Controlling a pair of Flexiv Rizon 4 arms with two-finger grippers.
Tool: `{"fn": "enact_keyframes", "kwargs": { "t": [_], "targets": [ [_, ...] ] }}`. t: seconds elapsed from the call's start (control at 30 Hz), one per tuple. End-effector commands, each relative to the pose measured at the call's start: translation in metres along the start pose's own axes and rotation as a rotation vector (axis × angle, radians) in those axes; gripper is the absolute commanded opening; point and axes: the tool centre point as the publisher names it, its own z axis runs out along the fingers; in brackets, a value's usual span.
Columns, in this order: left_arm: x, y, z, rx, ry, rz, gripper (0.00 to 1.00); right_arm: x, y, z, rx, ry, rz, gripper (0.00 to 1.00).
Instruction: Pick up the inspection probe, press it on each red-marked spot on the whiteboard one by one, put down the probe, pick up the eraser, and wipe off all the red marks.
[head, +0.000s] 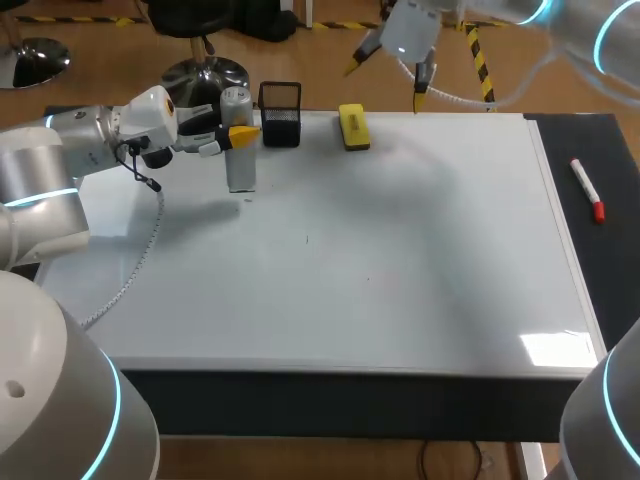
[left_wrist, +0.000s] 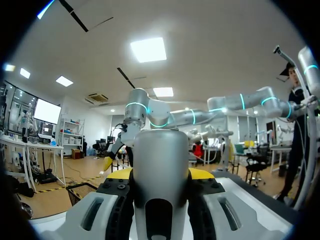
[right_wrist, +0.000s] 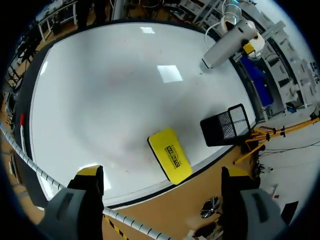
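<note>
The inspection probe, a silver cylinder, is upright over the whiteboard's far left. My left gripper is shut on its upper half, with the probe's lower end held above the board. In the left wrist view the probe fills the gap between the yellow-tipped fingers. The yellow eraser lies at the board's back edge. My right gripper hangs open high above and just behind it; in its own view the eraser lies below between the spread fingers. I see no red marks on the board.
A black mesh basket stands between probe and eraser at the back edge, also seen as the basket beside the eraser. A red-capped marker lies on the dark strip right of the board. A cable loops over the board's left side.
</note>
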Motion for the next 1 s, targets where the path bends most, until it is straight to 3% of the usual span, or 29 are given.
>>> {"fn": "enact_keyframes", "kwargs": {
  "t": [0.03,0.23,0.6,1.0],
  "targets": [
    [0.000,0.000,0.001,0.001,-0.001,0.002,0.00,0.010,0.032,-0.022,0.249,-0.032,0.043,1.00],
    [0.000,0.000,0.001,0.001,-0.001,0.002,0.00,0.012,0.039,-0.034,0.236,-0.091,0.115,1.00],
    [0.000,0.000,0.001,0.001,-0.001,0.002,0.00,0.022,0.038,-0.052,0.188,-0.307,0.206,1.00],
    [0.000,0.000,0.001,0.001,-0.001,0.002,0.00,0.040,0.022,-0.066,0.190,-0.389,0.288,1.00]
  ]
}}
